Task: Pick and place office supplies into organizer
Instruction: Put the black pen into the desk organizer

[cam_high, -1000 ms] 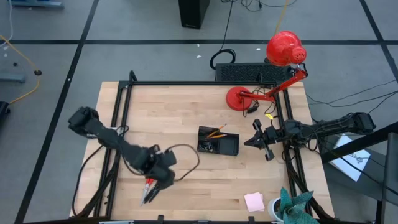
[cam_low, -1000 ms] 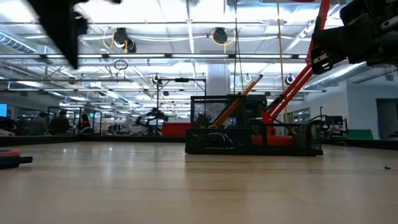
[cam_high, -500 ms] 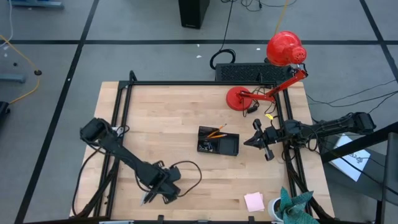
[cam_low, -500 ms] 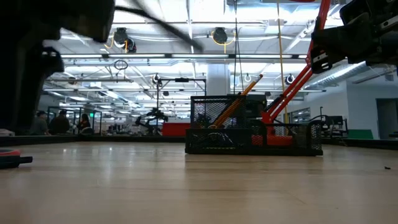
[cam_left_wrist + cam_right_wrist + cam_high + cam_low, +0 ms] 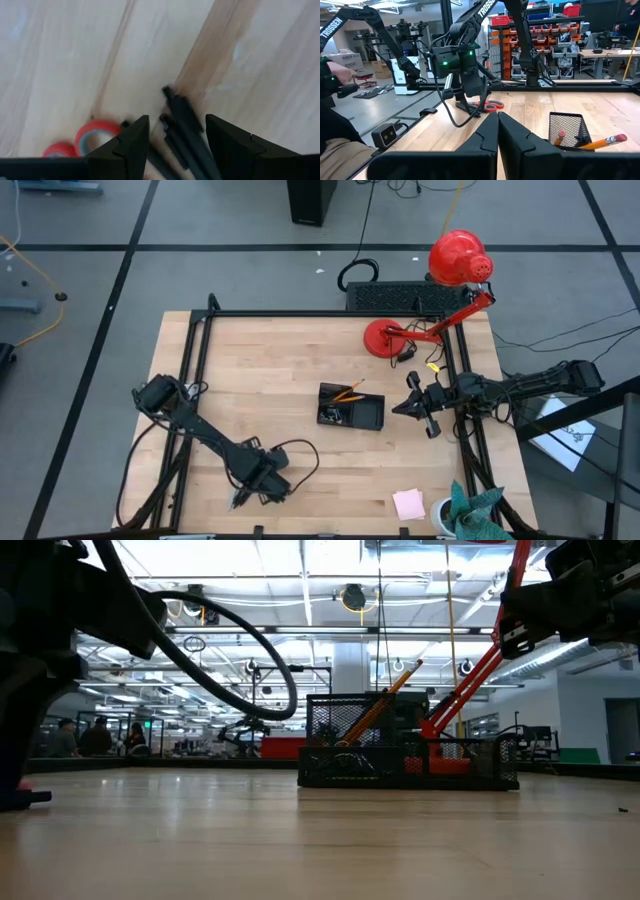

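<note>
Three black pens [image 5: 182, 120] lie on the wood near the table's near-left corner, with the red-handled scissors [image 5: 95, 137] beside them. My left gripper [image 5: 177, 125] points straight down over them, open, one finger on each side of the pens and apart from them. In the high view this gripper [image 5: 250, 483] hides most of the pens and scissors. The black mesh organizer [image 5: 350, 408] stands mid-table with orange pencils [image 5: 605, 142] leaning in it. My right gripper [image 5: 398, 408] hovers level just right of the organizer, shut on nothing.
A red desk lamp's base [image 5: 385, 338] stands behind the organizer at the far right. A pink sticky-note pad [image 5: 408, 504] and a potted plant sit at the near right. Bare wood stretches between the pens and the organizer. People show in the room beyond the table.
My left gripper has come down toward the pens and scissors at the near-left of the table, tipping until it points straight down. It now covers the scissors in the high view. My right arm has kept still.
</note>
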Robot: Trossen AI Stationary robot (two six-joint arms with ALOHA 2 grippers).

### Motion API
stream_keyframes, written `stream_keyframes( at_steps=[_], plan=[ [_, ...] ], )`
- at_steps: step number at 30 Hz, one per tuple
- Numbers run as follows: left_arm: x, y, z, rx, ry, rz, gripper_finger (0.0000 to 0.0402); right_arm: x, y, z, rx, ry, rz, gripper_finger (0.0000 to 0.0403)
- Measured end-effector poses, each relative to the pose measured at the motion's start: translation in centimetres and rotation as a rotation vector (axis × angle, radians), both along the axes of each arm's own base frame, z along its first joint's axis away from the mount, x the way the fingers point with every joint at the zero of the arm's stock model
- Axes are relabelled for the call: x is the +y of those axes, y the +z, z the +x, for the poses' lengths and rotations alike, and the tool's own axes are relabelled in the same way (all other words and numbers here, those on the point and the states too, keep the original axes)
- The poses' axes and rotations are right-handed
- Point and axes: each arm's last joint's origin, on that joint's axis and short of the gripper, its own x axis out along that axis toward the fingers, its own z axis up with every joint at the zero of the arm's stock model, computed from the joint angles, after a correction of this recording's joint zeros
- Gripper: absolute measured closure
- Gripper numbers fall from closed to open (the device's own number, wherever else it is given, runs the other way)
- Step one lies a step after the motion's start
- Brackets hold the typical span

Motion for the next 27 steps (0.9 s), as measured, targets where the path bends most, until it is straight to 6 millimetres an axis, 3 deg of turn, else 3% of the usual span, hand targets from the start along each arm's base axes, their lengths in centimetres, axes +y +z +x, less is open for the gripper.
stream_keyframes(
  at_steps=[13,27],
  plan=[
    [-1.4,-0.2,0.9,-0.148,-0.107,-0.094,0.0202,0.0,-0.1,0.0,0.009,0.0,0.001,0.0403],
    [-1.4,-0.3,-0.5,-0.039,-0.107,-0.049,0.0202,0.0,-0.1,0.0,0.008,0.0,0.001,0.0403]
  ],
)
